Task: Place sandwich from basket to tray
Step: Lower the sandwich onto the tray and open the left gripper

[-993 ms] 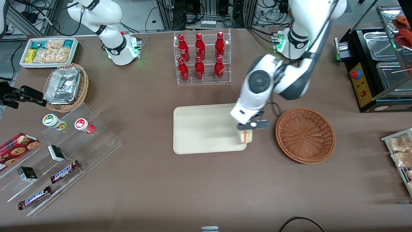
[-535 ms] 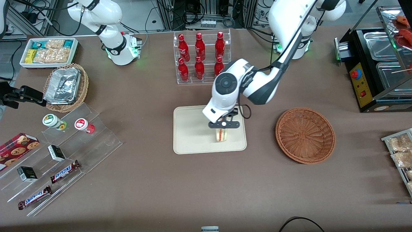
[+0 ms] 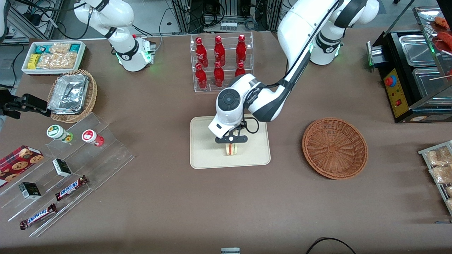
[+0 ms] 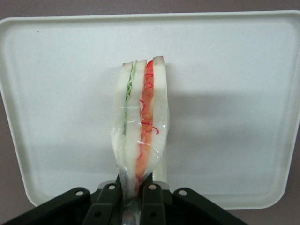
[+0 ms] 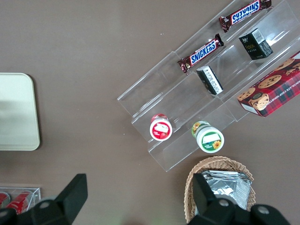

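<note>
My gripper (image 3: 231, 140) hangs over the middle of the cream-beige tray (image 3: 204, 155), shut on the wrapped tip of the sandwich (image 3: 231, 149). In the left wrist view the sandwich (image 4: 140, 136) is a pale bread wedge in clear wrap with green and red-orange filling lines, pinched between the black fingers (image 4: 152, 197) of the gripper (image 4: 132, 199), with the tray (image 4: 56, 117) spread beneath it. Whether the sandwich touches the tray I cannot tell. The reddish-brown wicker basket (image 3: 334, 148) sits empty beside the tray, toward the working arm's end of the table.
A clear rack of red bottles (image 3: 220, 63) stands just past the tray, farther from the front camera. Toward the parked arm's end lie a clear stepped display with snack bars (image 3: 69, 187), a foil-filled wicker basket (image 3: 72, 95) and a white snack bin (image 3: 53, 56). A black food warmer (image 3: 413, 74) is toward the working arm's end.
The gripper has carried the sandwich from the tray's edge nearest the basket in over the tray's middle, moving toward the parked arm's end. The basket has stayed empty.
</note>
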